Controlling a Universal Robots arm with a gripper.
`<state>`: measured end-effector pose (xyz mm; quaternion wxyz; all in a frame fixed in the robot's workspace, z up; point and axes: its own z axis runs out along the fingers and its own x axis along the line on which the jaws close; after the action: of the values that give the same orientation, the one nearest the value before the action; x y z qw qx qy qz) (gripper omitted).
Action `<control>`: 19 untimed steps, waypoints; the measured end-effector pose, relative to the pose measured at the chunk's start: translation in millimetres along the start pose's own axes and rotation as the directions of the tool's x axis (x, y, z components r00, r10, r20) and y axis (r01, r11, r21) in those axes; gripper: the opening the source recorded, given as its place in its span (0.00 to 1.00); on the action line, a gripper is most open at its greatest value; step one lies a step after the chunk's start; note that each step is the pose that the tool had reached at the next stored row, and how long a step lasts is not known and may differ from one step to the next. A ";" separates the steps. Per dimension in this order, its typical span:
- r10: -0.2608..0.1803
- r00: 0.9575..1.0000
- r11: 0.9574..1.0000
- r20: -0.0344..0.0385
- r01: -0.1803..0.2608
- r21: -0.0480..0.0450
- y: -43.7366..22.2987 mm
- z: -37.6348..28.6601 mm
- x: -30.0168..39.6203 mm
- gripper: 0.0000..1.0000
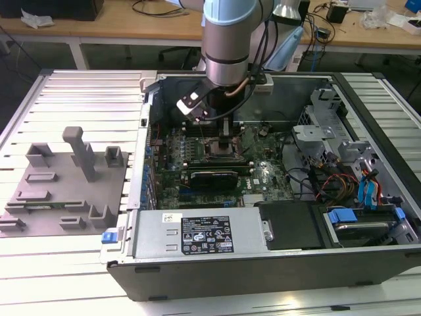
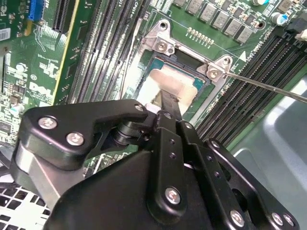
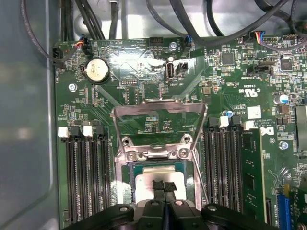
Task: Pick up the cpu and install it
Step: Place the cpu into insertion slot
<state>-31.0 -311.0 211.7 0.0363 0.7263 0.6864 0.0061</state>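
Cpu set into the socket; the latch is not yet closed.

On the exterior view's left, the grey tray [image 1: 39, 220] carries its fixture blocks [image 1: 82, 155]. In the middle, the open computer case [image 1: 276, 263] holds the motherboard [image 1: 263, 178], and the gripper [image 1: 227, 141] reaches down onto it. In the first wrist view the cpu [image 3: 144, 187] lies flat inside the socket [image 3: 125, 177]. The fingertips are drawn together on its pale top with nothing clamped between them. The load plate [image 3: 159, 106] stands raised, so placing looks done and locking remains.

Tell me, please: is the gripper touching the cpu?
Cannot tell. In both wrist views the gripper overlaps the top of the cpu, but they look along it, so no contact or gap shows.
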 end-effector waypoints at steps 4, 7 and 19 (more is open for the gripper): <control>0.000 1.000 1.000 -0.002 0.000 0.000 -0.2 3.7 -0.1 0.11; 0.000 1.000 1.000 -0.002 0.000 0.000 -0.2 4.1 0.0 0.11; 0.004 1.000 1.000 -0.012 -0.004 0.001 -0.4 6.9 0.0 0.11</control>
<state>-31.0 -311.2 204.8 0.0318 0.7278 0.6850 0.0102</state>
